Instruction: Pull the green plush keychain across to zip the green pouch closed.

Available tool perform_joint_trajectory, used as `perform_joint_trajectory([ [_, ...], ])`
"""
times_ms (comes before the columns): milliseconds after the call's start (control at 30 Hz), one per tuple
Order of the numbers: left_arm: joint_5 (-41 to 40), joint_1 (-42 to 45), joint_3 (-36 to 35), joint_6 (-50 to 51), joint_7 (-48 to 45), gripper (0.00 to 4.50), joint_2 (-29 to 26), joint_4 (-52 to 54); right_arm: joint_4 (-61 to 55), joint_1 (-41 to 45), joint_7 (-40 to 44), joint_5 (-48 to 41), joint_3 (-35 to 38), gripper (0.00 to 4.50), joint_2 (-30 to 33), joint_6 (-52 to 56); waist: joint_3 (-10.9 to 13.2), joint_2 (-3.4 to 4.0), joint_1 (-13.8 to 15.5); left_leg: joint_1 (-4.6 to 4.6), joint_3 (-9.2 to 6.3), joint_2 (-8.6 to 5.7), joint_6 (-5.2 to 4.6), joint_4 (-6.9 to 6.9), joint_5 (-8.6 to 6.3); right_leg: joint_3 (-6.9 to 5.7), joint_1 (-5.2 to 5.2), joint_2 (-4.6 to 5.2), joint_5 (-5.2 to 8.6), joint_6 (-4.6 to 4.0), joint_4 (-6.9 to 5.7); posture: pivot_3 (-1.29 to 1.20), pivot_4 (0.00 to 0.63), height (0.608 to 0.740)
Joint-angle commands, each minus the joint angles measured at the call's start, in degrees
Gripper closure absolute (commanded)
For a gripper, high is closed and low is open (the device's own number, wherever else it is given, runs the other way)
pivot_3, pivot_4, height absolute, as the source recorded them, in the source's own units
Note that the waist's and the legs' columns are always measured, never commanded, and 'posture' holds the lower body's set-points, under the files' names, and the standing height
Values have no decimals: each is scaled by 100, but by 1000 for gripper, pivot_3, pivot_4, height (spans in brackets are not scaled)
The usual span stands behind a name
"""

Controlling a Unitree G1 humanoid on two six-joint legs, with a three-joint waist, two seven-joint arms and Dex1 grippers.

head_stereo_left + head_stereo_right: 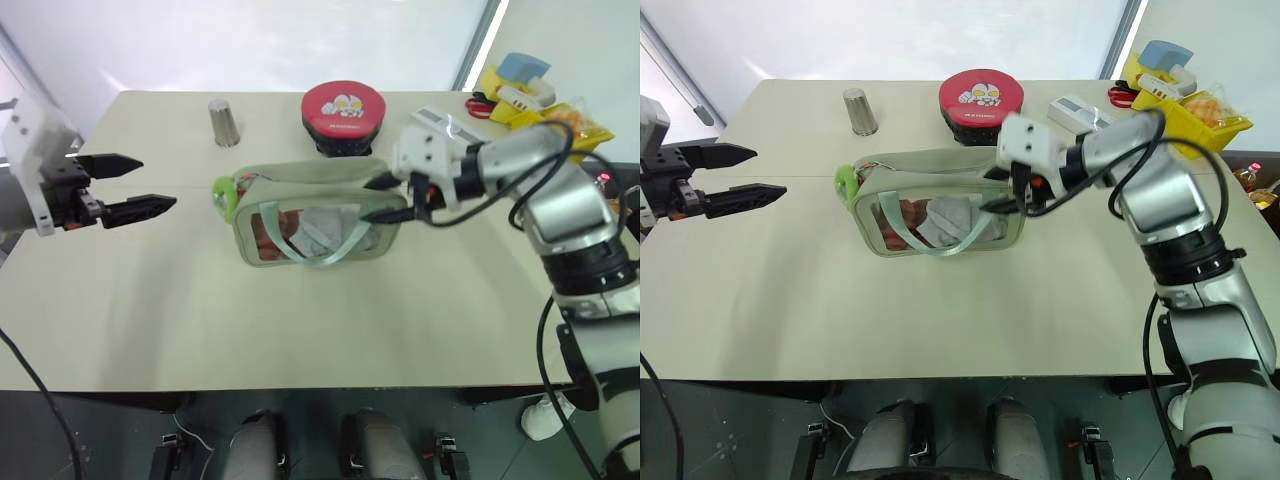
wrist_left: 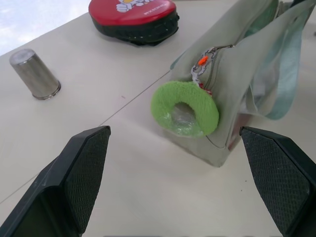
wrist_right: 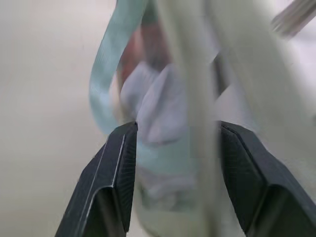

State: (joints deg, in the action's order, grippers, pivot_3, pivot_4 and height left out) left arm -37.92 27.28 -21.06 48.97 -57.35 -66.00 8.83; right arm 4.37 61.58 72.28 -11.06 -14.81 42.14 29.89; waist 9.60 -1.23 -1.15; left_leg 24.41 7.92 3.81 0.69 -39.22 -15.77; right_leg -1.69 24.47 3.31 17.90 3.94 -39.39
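The green pouch (image 1: 312,215) stands mid-table with its clear front panel facing near, the mint strap (image 1: 330,245) looping over white and reddish contents. The green plush keychain (image 2: 185,108) hangs at the pouch's left end on a short metal link. The left gripper (image 1: 135,185) hovers left of it, fingers spread wide, holding nothing. The right gripper (image 1: 385,198) sits at the pouch's right end, fingers parted either side of its edge; I cannot tell whether they pinch it. Behind lie a round red case (image 1: 345,112) with a cartoon figure, its lettering unreadable, and a metal cup (image 1: 224,122)
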Motion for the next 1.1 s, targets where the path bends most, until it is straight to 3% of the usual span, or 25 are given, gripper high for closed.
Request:
perform_joint_trajectory([
  [33, 24, 109, -47, -127, -28, 0, -95, 48, 95, 207, -71, -29, 132, 1866, -170, -62, -1, -2, 4, 0, -1, 0, 0, 0, 0, 0, 0, -1, 0, 0, 0, 0, 150, 740],
  [333, 2, 136, -51, -105, -18, 0, -137, 86, 527, 22, -48, 368, -155, 1866, -373, -579, -1, -2, 27, 2, 1, -3, 0, -1, 0, 0, -1, 4, 0, 0, 0, 0, 150, 740],
  [433, 0, 111, -74, -91, -1, 0, -141, 111, 590, 28, -148, 379, -143, 2717, -517, -525, -1, -2, 5, 1, 0, -2, 0, -1, 0, 0, -1, 2, 0, 0, -1, 0, 150, 740],
  [533, 2, 113, -81, -90, 10, 0, -139, 116, 468, -2, -214, 295, -114, 4391, -669, -270, -1, -2, -7, 0, 0, 0, 0, 0, 0, 1, 1, 0, 0, 0, -2, 0, 150, 740],
  [767, 28, 115, -58, -128, 22, 0, -113, 95, 156, -124, -853, 56, 206, 4455, -912, 1197, -1, -2, 9, 1, 0, 1, 1, 0, 1, 0, 1, 1, 0, 0, -4, 0, 150, 740],
  [1067, 125, 279, 143, -264, -32, 0, -88, -51, -619, -492, -722, -18, 45, 4455, -635, 1250, -1, -2, 28, 0, -1, -3, 1, 0, 0, 0, -1, 2, 0, 0, -4, 0, 150, 740],
  [1100, 136, 300, 163, -277, -46, 0, -89, -70, -644, -502, -725, -25, 47, 4118, -621, 1252, -2, -2, 26, 1, -1, -3, 1, 0, 0, 0, -1, 1, 0, 0, -4, 0, 150, 740],
])
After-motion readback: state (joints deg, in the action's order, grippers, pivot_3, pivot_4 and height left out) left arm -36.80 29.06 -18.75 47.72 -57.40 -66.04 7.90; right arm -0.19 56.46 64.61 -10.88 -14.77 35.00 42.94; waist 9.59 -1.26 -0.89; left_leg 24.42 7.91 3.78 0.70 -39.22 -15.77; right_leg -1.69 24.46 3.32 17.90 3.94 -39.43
